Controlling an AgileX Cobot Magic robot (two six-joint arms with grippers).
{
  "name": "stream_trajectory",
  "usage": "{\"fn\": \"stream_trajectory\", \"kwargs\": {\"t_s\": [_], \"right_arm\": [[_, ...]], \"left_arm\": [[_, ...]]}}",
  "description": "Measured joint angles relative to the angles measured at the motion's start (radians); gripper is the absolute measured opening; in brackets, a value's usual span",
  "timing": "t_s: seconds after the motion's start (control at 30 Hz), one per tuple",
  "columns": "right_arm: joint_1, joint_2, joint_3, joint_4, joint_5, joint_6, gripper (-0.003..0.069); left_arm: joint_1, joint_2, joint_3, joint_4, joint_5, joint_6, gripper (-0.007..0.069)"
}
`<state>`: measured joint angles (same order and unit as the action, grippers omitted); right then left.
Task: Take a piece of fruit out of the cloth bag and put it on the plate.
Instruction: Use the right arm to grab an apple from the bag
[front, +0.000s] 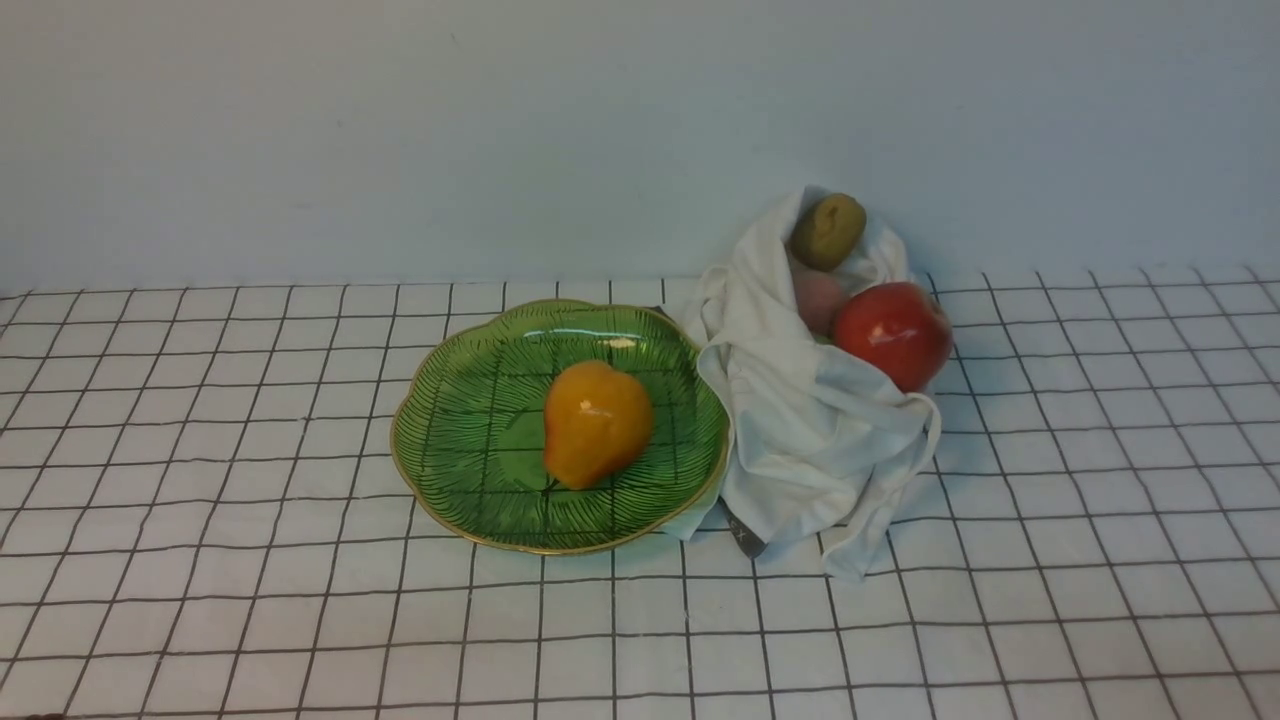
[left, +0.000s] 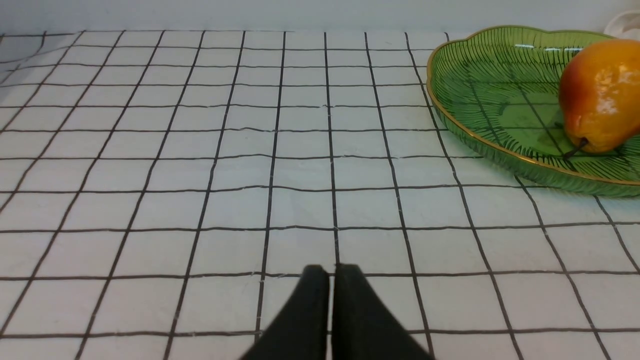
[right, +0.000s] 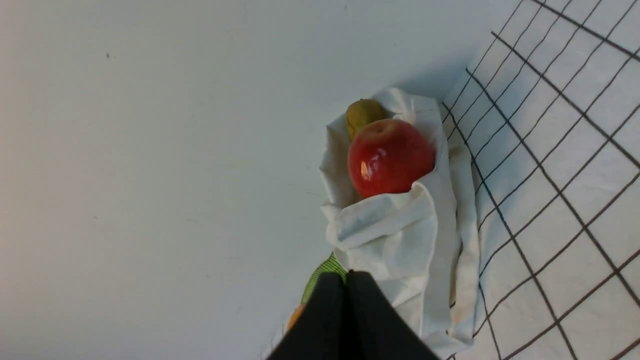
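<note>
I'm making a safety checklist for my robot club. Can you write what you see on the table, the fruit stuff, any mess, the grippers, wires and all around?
Surface: checked tablecloth, white with dark lines, slightly wrinkled.
Job's things: green plate with an orange-yellow pear lying on it; white cloth bag against the plate's right edge, holding a red apple, a kiwi and a pinkish fruit that is partly hidden.
Clutter: nothing seen.
Grippers: left gripper shut and empty, above bare cloth; right gripper shut and empty, near the bag.
Cables: nothing seen.
Surroundings: plain pale wall behind the table.
</note>
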<state>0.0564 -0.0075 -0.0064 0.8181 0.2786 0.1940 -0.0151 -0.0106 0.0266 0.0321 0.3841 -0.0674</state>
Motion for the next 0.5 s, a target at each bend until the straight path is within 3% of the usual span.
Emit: {"fn": "stream_trajectory", "kwargs": {"t_s": [0.23,0.37,0.5], "right_arm": [[0.0,0.117,-0.313,-0.115,0.03,-0.315,-0.0014],[0.0,0.295,-0.423,-0.195,0.162,-0.347,-0.0014],[0.0,0.656,-0.537,-0.281,0.35,-0.355,-0.0009]], "left_arm": [[0.0,0.0,0.0,0.0,0.0,0.0,-0.0005],[0.0,0.0,0.0,0.0,0.0,0.0,-0.0005],[0.0,0.0,0.0,0.0,0.0,0.0,-0.0005]]}}
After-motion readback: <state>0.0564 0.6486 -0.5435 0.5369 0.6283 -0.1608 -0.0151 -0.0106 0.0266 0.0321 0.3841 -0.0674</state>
